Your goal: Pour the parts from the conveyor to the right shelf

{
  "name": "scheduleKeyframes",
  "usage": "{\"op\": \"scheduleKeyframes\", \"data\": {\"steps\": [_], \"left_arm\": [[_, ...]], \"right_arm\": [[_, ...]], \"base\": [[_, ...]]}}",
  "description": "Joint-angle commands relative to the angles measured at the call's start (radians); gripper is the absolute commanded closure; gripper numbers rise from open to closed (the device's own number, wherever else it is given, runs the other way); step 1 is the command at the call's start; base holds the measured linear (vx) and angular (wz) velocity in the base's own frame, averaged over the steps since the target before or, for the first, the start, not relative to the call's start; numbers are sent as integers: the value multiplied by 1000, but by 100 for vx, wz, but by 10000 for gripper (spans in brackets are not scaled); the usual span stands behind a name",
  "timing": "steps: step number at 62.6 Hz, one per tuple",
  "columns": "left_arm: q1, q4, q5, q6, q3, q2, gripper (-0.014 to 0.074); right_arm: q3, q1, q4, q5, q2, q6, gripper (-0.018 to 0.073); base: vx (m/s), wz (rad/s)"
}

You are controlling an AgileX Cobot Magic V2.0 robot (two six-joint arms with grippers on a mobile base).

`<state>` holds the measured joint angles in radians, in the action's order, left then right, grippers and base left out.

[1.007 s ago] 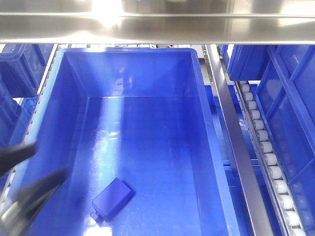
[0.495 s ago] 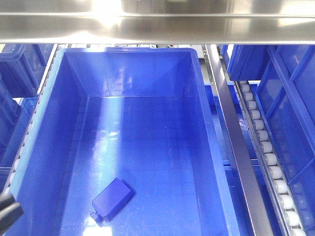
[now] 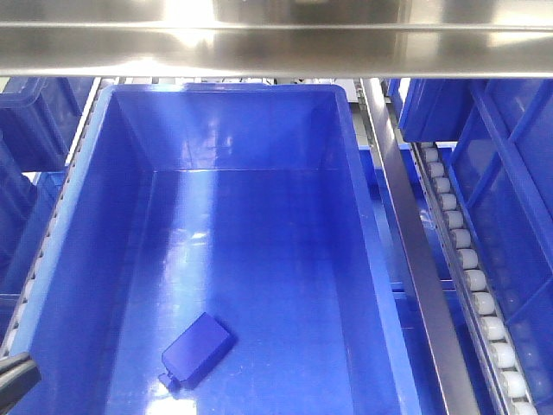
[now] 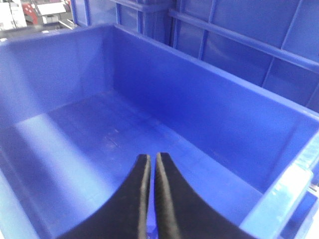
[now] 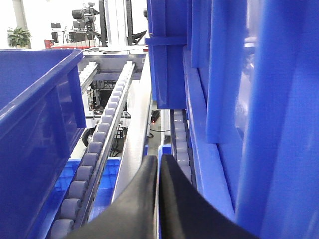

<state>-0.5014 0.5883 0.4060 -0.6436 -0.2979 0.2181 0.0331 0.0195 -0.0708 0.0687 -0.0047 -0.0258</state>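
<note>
Steel framing of the right shelf (image 3: 406, 225) edges the front view, a bright crossbar along the top and white roller tracks (image 3: 467, 268) running down the right side.

Large blue bin (image 3: 86, 216) sits between the tracks, open side up, glossy walls, more blue bins beside and behind it.

One part (image 3: 199, 347), a small blue block, lies on the bin floor near the front left, turned at an angle to the walls; a small paler bit sits at its lower corner (too small to tell what).

Left tool (image 4: 150, 162): black fingers pressed together, nothing between them, hanging over the bin interior. Only a dark sliver at the bottom left edge of the front view.

Right tool (image 5: 158, 162): fingers likewise closed and empty, pointing along the steel rail (image 5: 134, 144) between a roller track and a blue bin wall (image 5: 279, 114).
</note>
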Motion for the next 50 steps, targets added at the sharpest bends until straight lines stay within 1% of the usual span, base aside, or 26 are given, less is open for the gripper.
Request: {"op": "scheduleKeyframes", "data": {"steps": [1,30,35,38,41,46,50], "left_arm": [[-2,17,-55,11,-27,11,604],[0,13,-53,11,-22,9,603],[3,-41,-51,10,-22,-16,603],[28,-98,-59,19,-22,-42,603],[61,-131,-68,43,-22,-66,603],[138,-183,-94,106,-22,-101,603],[208,-252,-95,180,-20,-124,603]], "right_arm": [[15,-3,6,-75,15,-7,568],[15,-3,6,-75,15,-7,568],[15,-3,6,-75,15,-7,568],[15,-3,6,-75,15,-7,568],[15,-3,6,-75,15,-7,568],[15,-3,6,-75,15,-7,568],[15,-3,6,-75,15,-7,568]], "base": [[0,0],[0,0],[0,0],[0,0],[0,0],[0,0],[0,0]]}}
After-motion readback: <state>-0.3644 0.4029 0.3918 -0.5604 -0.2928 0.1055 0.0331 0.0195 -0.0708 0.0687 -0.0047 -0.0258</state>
